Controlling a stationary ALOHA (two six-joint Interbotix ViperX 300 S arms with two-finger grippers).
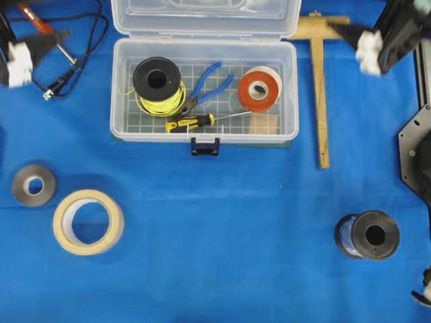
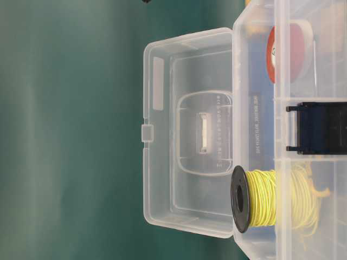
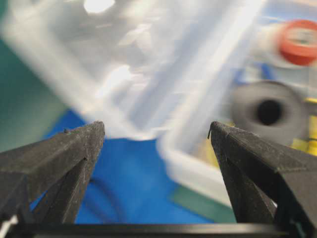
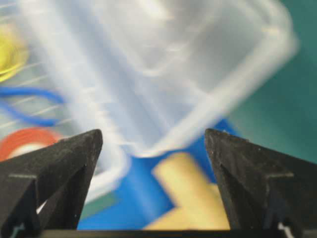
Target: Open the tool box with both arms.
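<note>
The clear plastic tool box (image 1: 118,87) stands open at the top middle, its lid (image 1: 205,20) swung back and its dark blue latch (image 1: 205,146) hanging at the front. The open lid (image 2: 190,130) also shows in the table-level view. Inside lie a yellow wire spool (image 1: 159,86), blue pliers (image 1: 209,84), a red tape roll (image 1: 259,89) and a screwdriver (image 1: 192,123). My left gripper (image 1: 60,39) hovers left of the box, open and empty (image 3: 157,130). My right gripper (image 1: 353,33) hovers off the lid's right corner, open and empty (image 4: 153,136).
A wooden mallet (image 1: 320,94) lies right of the box. Black cables and a red-handled tool (image 1: 40,23) lie at the top left. A grey roll (image 1: 34,184) and a masking tape roll (image 1: 88,221) sit at the lower left, a black spool (image 1: 369,235) at the lower right.
</note>
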